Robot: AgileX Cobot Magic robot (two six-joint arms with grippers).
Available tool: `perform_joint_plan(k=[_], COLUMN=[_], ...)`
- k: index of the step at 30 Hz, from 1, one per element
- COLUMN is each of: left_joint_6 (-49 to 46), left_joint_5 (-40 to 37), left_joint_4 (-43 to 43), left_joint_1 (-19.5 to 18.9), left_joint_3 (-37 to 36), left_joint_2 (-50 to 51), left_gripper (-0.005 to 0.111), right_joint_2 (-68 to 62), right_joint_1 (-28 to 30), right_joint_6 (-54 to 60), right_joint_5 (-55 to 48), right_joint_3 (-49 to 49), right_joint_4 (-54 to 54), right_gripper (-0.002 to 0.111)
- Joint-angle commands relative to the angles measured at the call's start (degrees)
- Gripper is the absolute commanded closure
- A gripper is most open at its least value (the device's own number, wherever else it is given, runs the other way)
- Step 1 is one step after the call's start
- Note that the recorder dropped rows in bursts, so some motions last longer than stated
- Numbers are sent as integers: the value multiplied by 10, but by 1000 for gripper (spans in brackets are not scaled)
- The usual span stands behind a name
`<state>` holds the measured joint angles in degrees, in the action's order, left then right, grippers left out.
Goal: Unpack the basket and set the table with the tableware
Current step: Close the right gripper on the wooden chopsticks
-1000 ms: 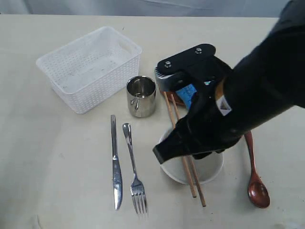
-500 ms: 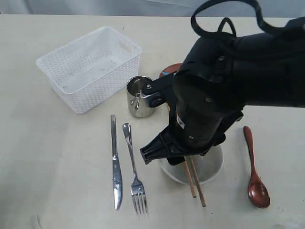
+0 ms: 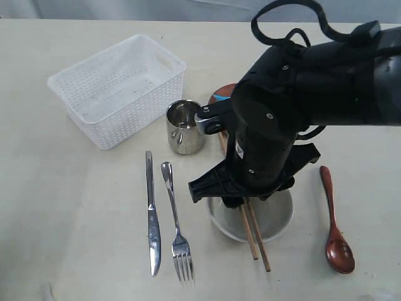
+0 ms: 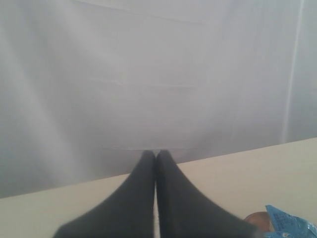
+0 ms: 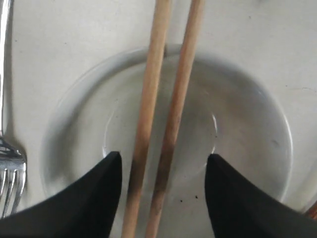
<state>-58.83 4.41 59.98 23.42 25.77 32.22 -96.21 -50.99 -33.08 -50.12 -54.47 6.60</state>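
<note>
The empty white basket stands at the back left of the table. In front of it are the steel cup, the knife and the fork. Two chopsticks lie across the off-white bowl, and the wooden spoon lies to its right. My right arm hangs over the bowl and hides its gripper there. In the right wrist view my right gripper is open above the bowl, its fingers either side of the chopsticks without touching them. My left gripper is shut and empty.
Only an edge of the brown plate shows behind the right arm. The left wrist view catches the plate and a blue snack packet on it. Fork tines lie just beside the bowl. A grey backdrop rises behind the table.
My right arm has come down lower over the bowl, hiding most of the plate. Its jaws have spread wider. The tableware has not moved.
</note>
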Motion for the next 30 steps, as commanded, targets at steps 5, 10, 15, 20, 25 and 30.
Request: perform_joint_plan(k=[5,10,15,20,25,30], left_joint_6=[-2,-2,-2,-2,-2,-2], left_joint_5=[1,1,1,1,1,1], left_joint_4=[4,4,4,4,4,4], left_joint_1=[4,4,4,4,4,4], left_joint_3=[-1,-1,-1,-1,-1,-1], left_joint_2=[-2,-2,-2,-2,-2,-2], left_gripper=[107,107,107,107,107,107], right_joint_2=[-2,-16,-26,-26,-26,-26], right_joint_1=[7,7,7,7,7,7], right_joint_6=[20,37,39,34,18,6], right_joint_5=[8,8,8,8,8,-4], right_joint_3=[-3,-3,-3,-3,-3,-4], right_joint_4=[-24,-57,-66,-66,-66,-66], right_gripper=[60,60,73,94,109,109])
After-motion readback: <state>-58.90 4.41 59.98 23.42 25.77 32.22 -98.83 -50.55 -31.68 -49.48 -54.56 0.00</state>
